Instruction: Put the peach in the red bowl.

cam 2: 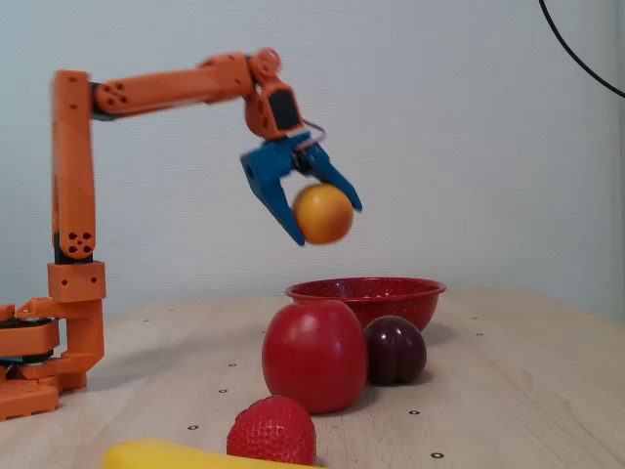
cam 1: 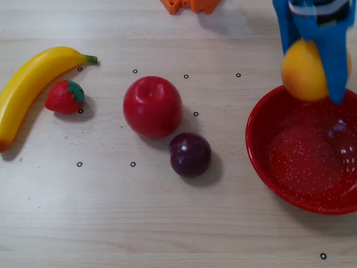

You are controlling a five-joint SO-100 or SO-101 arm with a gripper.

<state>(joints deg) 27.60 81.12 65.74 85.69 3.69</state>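
Blue plastic fingers of the arm's gripper point(cam 1: 312, 84) are clamped around the smooth, round yellow-orange plastic peach point(cam 1: 304, 71), one finger on each side, so the fruit hangs in the air rather than resting on anything. In the overhead view the peach overlaps the upper rim of the large glossy red bowl with fine white speckles point(cam 1: 262, 162). The fixed view shows the peach point(cam 2: 323, 213) well above the red bowl point(cam 2: 391, 298), level with its left part, so a release here would probably land near the rim; carrying it further over the middle looks the safer move. The orange arm point(cam 2: 156, 90) reaches out roughly level from its upright post, with the gripper point(cam 2: 317, 230) angled downward, a pose that suits lowering the fruit.

The other fruit lies apart from the bowl: a large red apple point(cam 1: 152, 106), a dark purple plum point(cam 1: 190, 154) just beside it, a small red strawberry point(cam 1: 65, 96) and a long yellow banana point(cam 1: 33, 84) further left in the overhead view. All sit on a pale wood-grain table point(cam 1: 167, 223) dotted with small black ring marks. Behind it stands a plain pale wall point(cam 2: 469, 147), with a dark cable point(cam 2: 576, 59) hanging in the upper right corner.
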